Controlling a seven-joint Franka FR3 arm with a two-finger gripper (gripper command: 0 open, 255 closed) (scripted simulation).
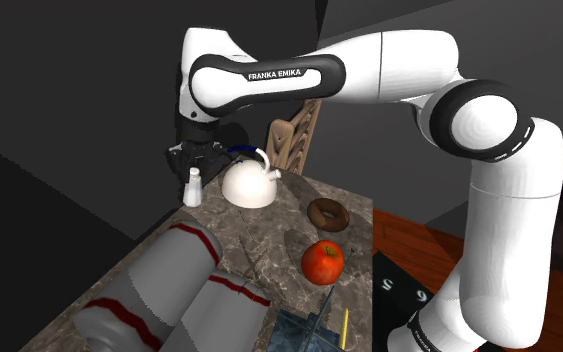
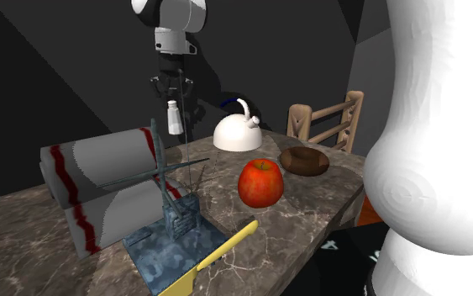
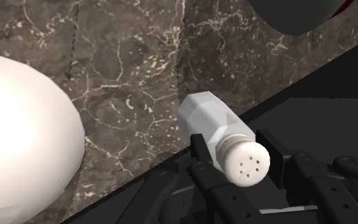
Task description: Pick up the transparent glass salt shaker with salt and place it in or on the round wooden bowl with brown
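Your black pincer (image 3: pixel 238 153) is clenched on the small white faceted salt shaker (image 3: pixel 214 127), just under its perforated cap, with the body hanging below the fingertips. Judge it light, rigid, slick and breakable. The round brown bowl (image 1: pixel 327 213) lies well apart from the pincer.

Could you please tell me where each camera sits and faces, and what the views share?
Shoulder view: beside the stand, looking down over the counter; white arm arches to the pincer.
Second exterior view: low by the arm's base, facing along the counter toward the kettle; white link at its right.
Wrist view: on the hand, facing the salt shaker between black fingers.
All share salt shaker, kettle.
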